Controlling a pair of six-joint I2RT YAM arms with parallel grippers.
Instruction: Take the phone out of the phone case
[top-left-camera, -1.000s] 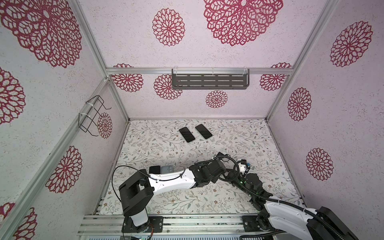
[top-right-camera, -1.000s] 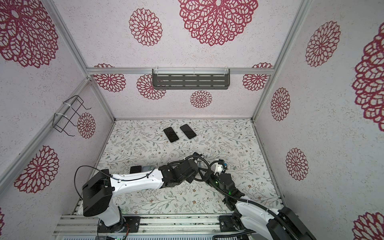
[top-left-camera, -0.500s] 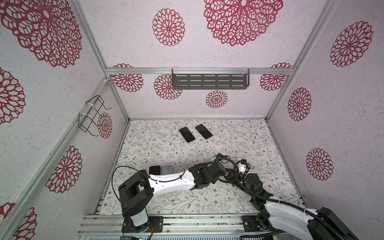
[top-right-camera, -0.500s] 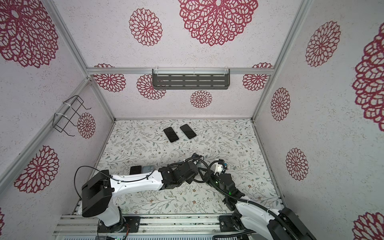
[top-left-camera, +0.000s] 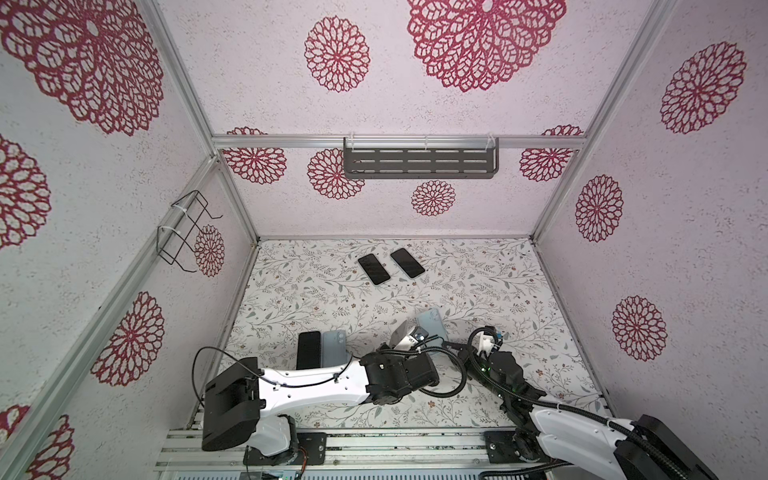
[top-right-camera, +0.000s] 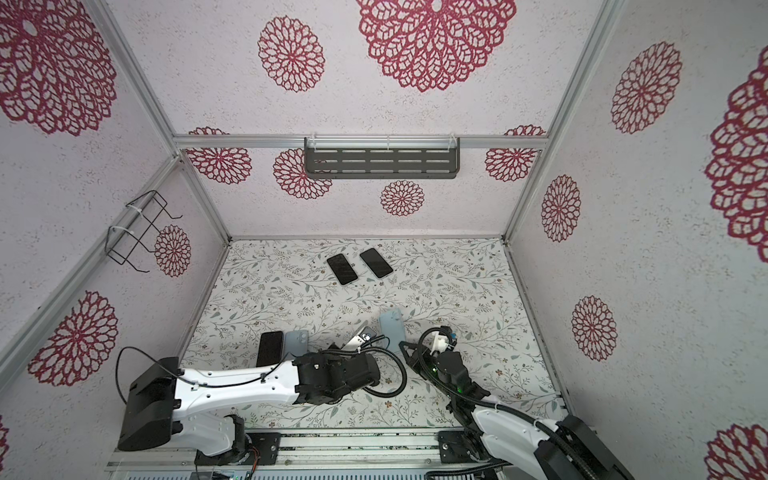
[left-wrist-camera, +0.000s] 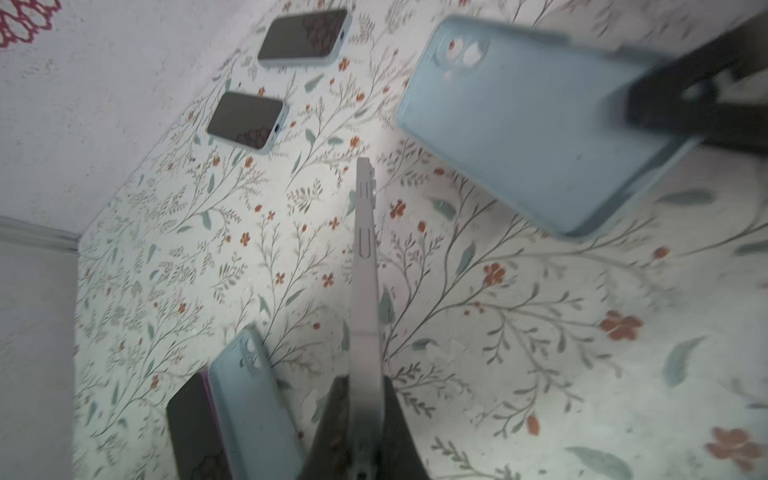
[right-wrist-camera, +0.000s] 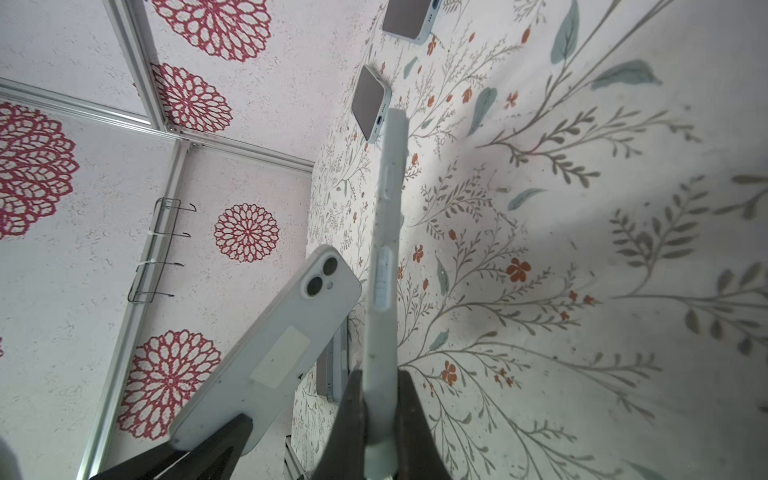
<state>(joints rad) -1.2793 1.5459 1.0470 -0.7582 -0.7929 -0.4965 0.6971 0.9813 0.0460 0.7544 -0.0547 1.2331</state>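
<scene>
I see left gripper (left-wrist-camera: 365, 384) clamped on the bare phone (left-wrist-camera: 365, 266), right gripper (right-wrist-camera: 380, 376) clamped on the empty phone case (right-wrist-camera: 386, 216). Both sit lower centre in both top views, just apart.

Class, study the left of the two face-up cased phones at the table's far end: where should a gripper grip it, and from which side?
Probably from above, jaws across the long edges of the cased phone, mid-length: it lies flat, screen up, clear of its neighbour.
</scene>
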